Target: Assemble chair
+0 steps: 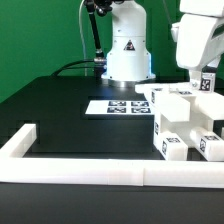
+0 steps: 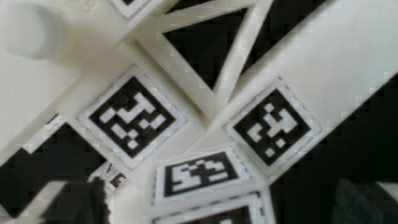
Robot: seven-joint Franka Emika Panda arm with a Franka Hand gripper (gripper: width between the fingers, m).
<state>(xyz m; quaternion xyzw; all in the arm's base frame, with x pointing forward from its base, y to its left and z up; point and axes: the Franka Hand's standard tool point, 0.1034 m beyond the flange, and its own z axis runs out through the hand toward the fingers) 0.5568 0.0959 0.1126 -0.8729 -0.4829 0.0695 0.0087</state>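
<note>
While the gripper [image 1: 204, 82] hung at the upper right of the exterior frame, you had its jaws spread wide, apparently gripping nothing, though the blur left some doubt. The chair parts [image 1: 185, 125] stood clustered at the right edge, just below it and near the marker board [image 1: 115, 106] at centre. Their tags [image 2: 134, 115] filled the wrist view.

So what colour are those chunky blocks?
White blocks with black-and-white square tags; exterior view shows it best.

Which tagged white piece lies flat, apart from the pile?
The marker board: thin, flat, alone mid-table, on the exterior view's left of the stacked blocky chair parts.
</note>
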